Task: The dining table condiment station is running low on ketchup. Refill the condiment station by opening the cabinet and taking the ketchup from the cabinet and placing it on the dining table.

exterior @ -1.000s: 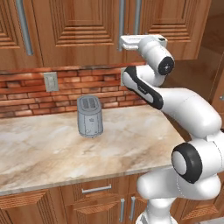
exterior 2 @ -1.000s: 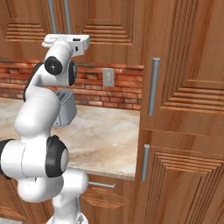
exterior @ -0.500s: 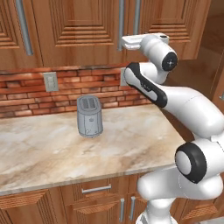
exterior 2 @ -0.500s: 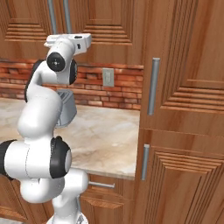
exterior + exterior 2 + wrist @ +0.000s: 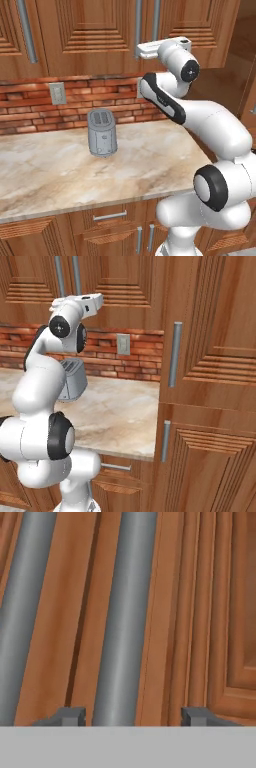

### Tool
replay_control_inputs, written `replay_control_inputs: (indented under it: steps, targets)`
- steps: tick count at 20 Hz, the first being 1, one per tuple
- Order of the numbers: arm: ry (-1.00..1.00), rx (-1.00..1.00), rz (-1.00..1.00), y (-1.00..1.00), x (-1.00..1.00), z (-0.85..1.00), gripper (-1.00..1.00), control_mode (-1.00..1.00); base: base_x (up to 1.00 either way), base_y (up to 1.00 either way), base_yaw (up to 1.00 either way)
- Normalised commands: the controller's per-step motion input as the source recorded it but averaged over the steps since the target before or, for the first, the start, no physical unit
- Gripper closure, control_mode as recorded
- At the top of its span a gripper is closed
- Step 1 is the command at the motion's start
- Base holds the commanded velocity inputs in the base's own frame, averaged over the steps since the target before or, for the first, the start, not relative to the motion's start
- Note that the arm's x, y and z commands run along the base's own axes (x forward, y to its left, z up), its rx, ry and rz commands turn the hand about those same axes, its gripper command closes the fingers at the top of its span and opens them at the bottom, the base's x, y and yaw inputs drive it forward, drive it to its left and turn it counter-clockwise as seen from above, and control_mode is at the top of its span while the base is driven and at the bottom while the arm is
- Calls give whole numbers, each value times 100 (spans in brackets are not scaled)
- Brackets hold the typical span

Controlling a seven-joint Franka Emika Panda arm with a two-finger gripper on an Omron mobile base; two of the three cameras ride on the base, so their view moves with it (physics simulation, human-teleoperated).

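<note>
Gripper [image 5: 132,716] astride cabinet [image 5: 165,612] handle [image 5: 120,622]

So over the last second the arm pushed its hand forward and up a bit toward the cabinet [image 5: 95,35], and the gripper [image 5: 132,716] has been narrowing, with one silver bar handle [image 5: 122,617] now sitting between the fingertips [image 5: 70,716].

Brown carved cabinet [image 5: 95,35], silver handles [image 5: 122,617]

handle [image 5: 120,612] between tool [image 5: 131,716] tips, gaps beside
</note>
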Motion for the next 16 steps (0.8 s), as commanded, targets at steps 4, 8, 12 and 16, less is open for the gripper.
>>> replay_control_inputs:
  steps: [4,8,12,16]
  targets:
    - [0,-7,-12,58,51,-24,100,-100,0,0,0]
    - [5,-2,-3,16,44,-12,100,-100,0,0,0]
    - [8,-1,-1,9,10,-9,100,-100,0,0,0]
    - [0,0,-2,4,-12,-3,100,-100,0,0,0]
